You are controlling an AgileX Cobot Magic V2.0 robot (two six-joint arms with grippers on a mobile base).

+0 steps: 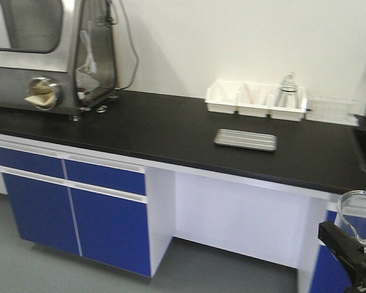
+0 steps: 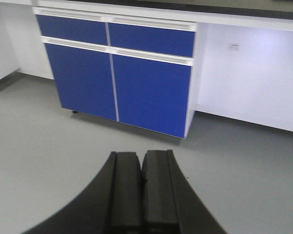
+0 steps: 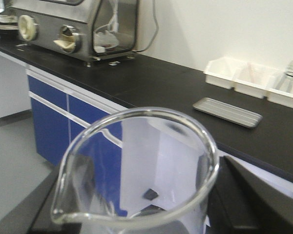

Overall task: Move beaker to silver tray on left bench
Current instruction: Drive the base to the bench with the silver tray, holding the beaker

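Matte black bench worktop carries the shallow rectangular silver metal tray. Near right, lower down, the right gripper clasps the small clear glass beaker; the left gripper has its fingers pressed together.

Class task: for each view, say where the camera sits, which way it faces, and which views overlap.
Front view: on the robot, facing the left bench and silver tray; right pincer with beaker at lower right.
Left wrist: faces floor and blue cabinet; shut left pincer shows.
Right wrist: behind the beaker, facing the bench.
Front and right wrist share tray, beaker.
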